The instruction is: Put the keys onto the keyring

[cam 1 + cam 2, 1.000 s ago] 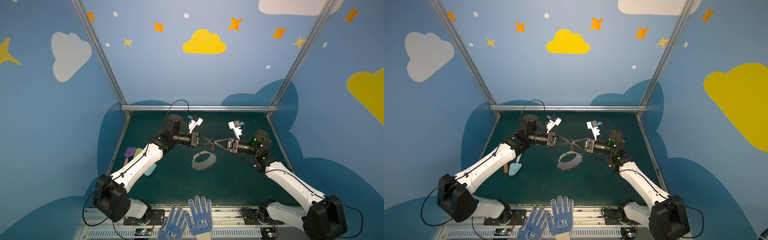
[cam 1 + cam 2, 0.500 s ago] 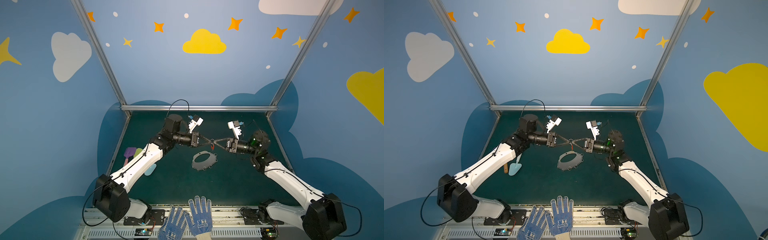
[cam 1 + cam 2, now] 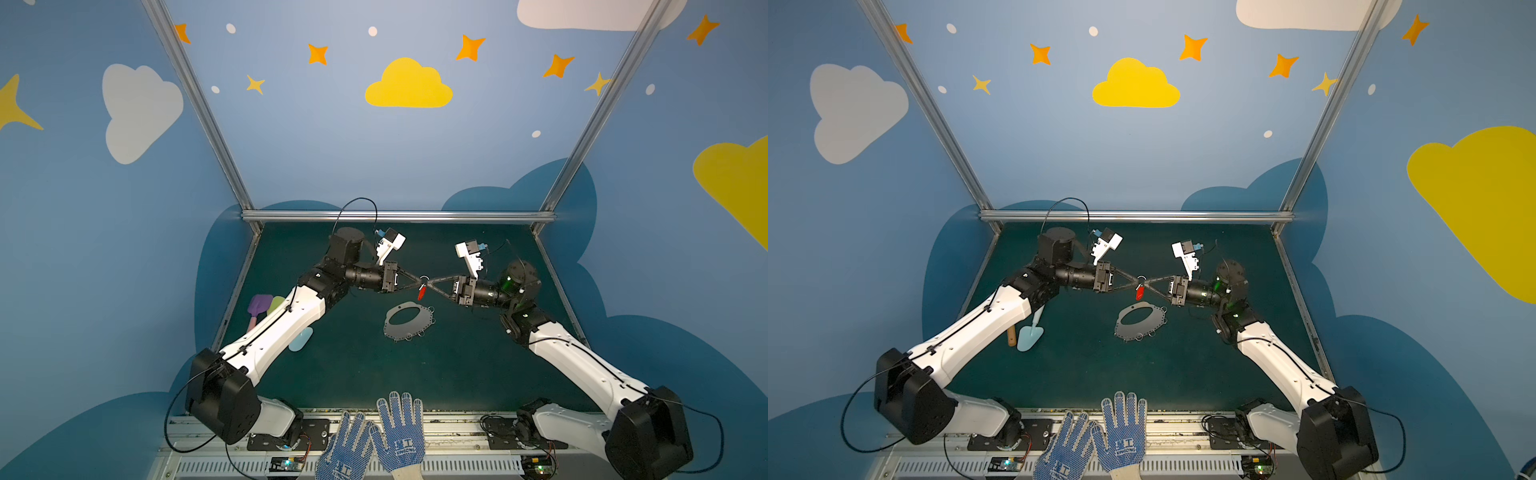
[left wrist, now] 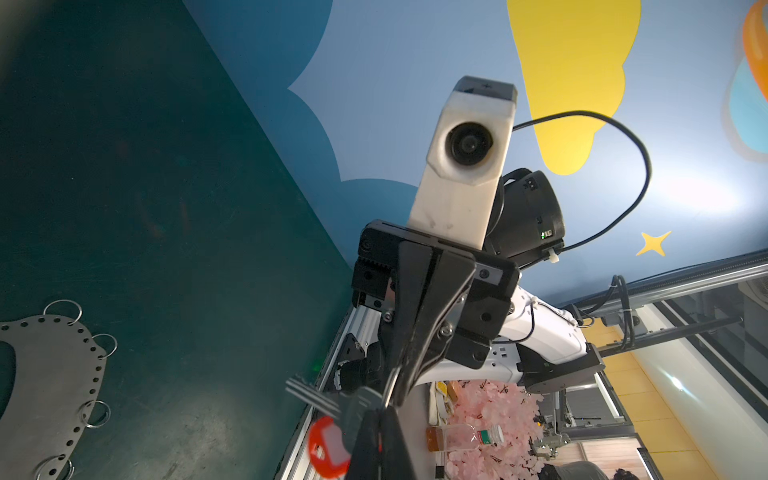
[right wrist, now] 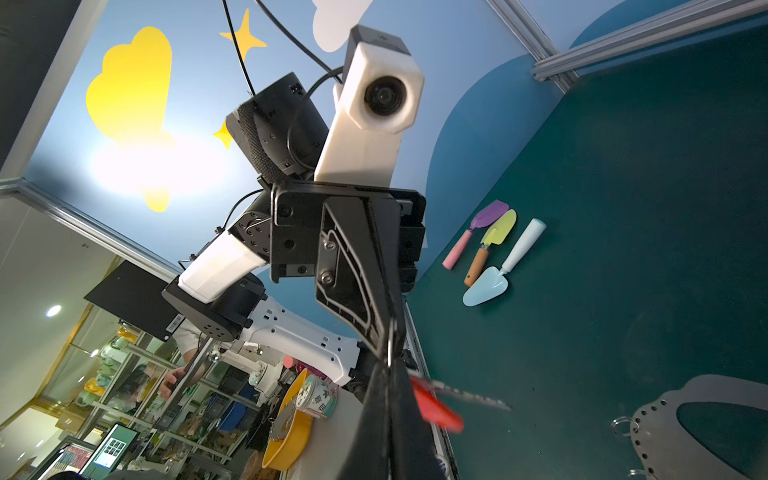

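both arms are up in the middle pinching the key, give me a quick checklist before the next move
1. left gripper shut on the keys, at their small wire ring: ok
2. right gripper shut on the same ring from the opposite side: ok
3. Keys hang free under the meeting tips, off the table: ok
4. keyring lies flat on the table, apart from both grippers: ok
5. Keys attached to the keyring: not ok, not yet done
6. Small wire ring pried open between the tips: cannot tell, too small
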Robot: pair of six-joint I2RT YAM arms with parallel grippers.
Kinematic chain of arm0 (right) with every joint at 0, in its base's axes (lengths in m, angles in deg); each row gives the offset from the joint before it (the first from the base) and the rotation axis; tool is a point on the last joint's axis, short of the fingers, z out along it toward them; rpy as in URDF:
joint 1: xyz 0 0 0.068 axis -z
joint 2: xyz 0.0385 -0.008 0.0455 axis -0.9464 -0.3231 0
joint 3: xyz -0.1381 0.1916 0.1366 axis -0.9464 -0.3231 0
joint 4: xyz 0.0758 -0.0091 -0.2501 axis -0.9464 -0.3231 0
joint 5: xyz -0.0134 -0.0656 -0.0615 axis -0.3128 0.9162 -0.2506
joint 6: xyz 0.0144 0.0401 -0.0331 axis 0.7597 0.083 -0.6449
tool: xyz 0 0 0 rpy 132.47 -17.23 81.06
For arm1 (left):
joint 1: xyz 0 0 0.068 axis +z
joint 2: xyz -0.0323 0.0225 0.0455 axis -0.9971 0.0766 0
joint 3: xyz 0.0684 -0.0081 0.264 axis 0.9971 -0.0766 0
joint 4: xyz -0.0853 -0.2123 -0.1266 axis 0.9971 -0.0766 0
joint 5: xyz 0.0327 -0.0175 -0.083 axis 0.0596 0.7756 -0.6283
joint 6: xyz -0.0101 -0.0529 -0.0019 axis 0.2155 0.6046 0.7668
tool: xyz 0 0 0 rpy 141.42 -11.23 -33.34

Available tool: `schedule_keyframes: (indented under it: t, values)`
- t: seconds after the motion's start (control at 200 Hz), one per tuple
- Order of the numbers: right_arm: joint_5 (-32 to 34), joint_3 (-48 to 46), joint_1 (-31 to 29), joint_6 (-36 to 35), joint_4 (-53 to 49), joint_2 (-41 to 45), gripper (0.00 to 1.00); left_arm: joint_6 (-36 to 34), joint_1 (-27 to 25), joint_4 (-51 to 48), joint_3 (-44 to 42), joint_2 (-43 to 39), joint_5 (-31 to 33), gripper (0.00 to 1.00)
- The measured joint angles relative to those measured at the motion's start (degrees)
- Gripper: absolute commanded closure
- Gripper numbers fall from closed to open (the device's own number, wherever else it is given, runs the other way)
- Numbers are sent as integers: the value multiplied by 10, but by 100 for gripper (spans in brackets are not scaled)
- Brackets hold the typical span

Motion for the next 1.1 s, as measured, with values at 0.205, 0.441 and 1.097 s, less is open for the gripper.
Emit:
schedule_keyframes:
  t: [0.205,0.441,1.097]
  values:
    - [0,1,0,-23,-31,0,100,0,4,-1,0,-2,3,67]
    - [1,62,2,-122,-203,0,100,-7,32,-15,0,-13,5,65]
    - [-78,188,-4,-289,-461,-78,100,-103,19,-139,40,4,-34,67]
